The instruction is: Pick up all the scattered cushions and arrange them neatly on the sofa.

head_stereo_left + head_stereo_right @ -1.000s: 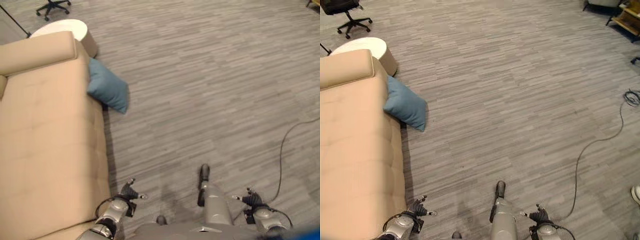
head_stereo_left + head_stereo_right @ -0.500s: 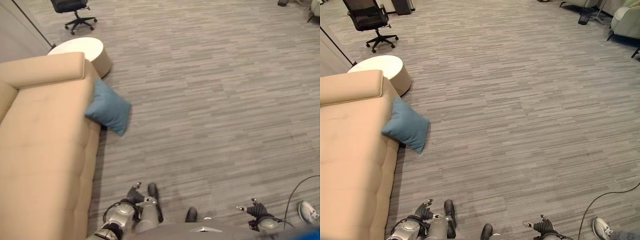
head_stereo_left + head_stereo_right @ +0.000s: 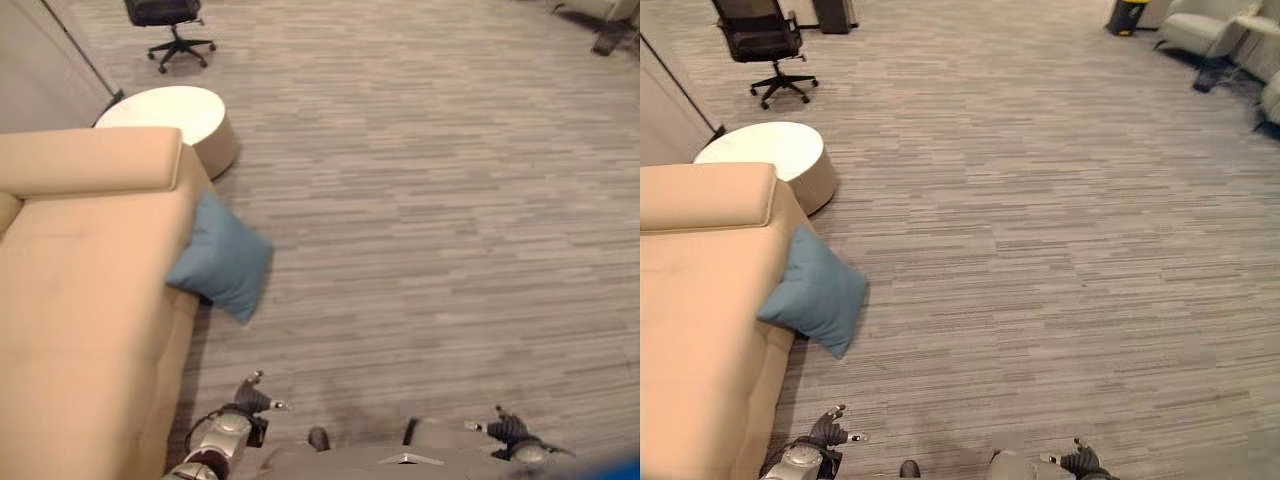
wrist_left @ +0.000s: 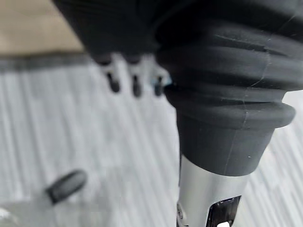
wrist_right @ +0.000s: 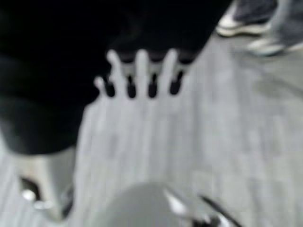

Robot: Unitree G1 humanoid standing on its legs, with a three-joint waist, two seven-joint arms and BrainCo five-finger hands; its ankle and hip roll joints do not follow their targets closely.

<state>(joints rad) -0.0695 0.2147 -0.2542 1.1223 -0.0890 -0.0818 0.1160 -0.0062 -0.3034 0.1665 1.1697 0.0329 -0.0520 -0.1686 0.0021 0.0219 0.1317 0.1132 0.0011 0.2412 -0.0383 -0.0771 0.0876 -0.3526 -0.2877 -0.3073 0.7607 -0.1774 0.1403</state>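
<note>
Blue fabric marks the one cushion [image 3: 222,266] in sight — propped on the floor [image 3: 1060,250], leaning against the front edge of the beige sofa [image 3: 80,300], near its armrest end. Both the left robot hand [image 3: 252,398] and right robot hand [image 3: 505,430] hang low with fingers straight, holding nothing. Best approach, I judge: step closer, face the cushion squarely, grip both sides — then lift onto the seat.

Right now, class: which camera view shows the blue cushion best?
The right eye view: the blue cushion shows whole, leaning against the sofa with its lower corner on the floor. The left eye view shows it much the same. The wrist views show floor.
</note>
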